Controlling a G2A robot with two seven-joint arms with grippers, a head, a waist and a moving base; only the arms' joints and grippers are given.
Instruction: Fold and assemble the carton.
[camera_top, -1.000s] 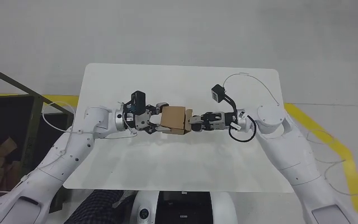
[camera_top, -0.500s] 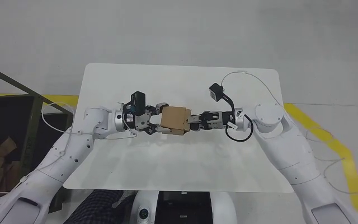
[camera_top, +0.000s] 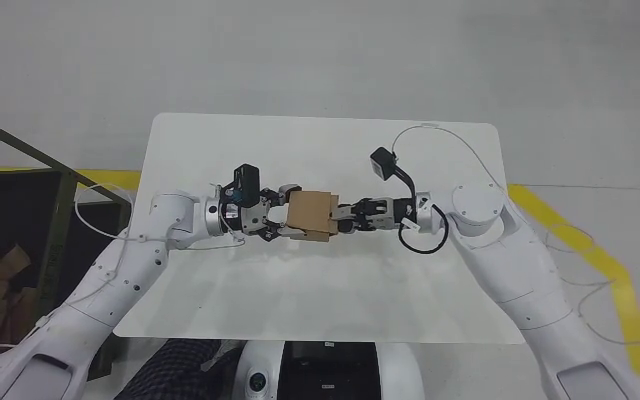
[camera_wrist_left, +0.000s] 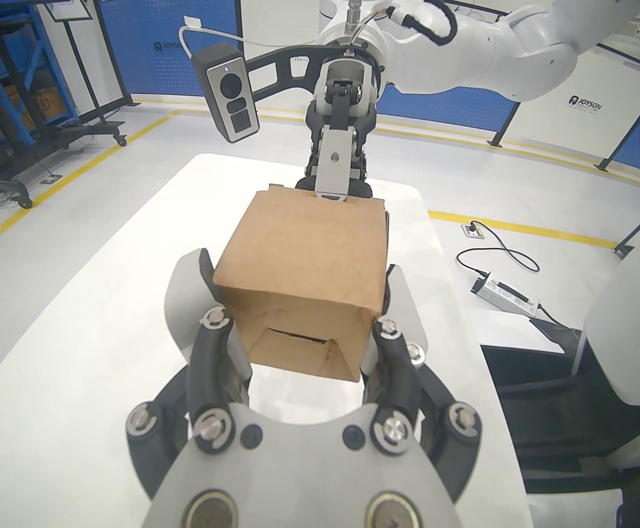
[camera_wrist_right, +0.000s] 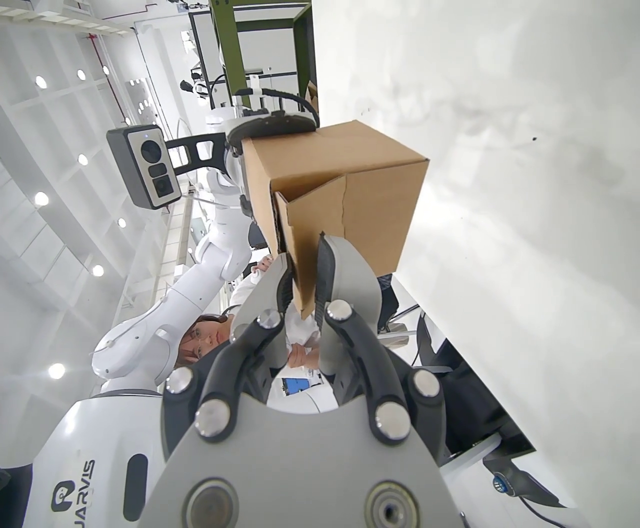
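Note:
A brown carton (camera_top: 311, 213) is held above the middle of the white table (camera_top: 400, 150), between my two arms. In the left wrist view the carton (camera_wrist_left: 305, 260) sits between the fingers of my left gripper (camera_wrist_left: 297, 267), which is shut on its two side walls; the end facing this camera has a tucked flap. My right gripper (camera_wrist_right: 304, 252) is shut on the edge of an end flap of the carton (camera_wrist_right: 340, 185), which stands slightly ajar. From the left wrist view, the right gripper (camera_wrist_left: 332, 192) meets the carton's far end. In the top view the left gripper (camera_top: 275, 215) and the right gripper (camera_top: 345, 218) flank the box.
The table stretches out bare around the arms, its front edge near the robot. A dark green rack (camera_top: 40, 180) stands off the table's left side. A power adapter with its cable (camera_wrist_left: 505, 292) lies on the floor beyond the table edge.
My right gripper has moved left toward the carton, and the end flap that stuck out now lies closer against the box. The left arm has stayed put.

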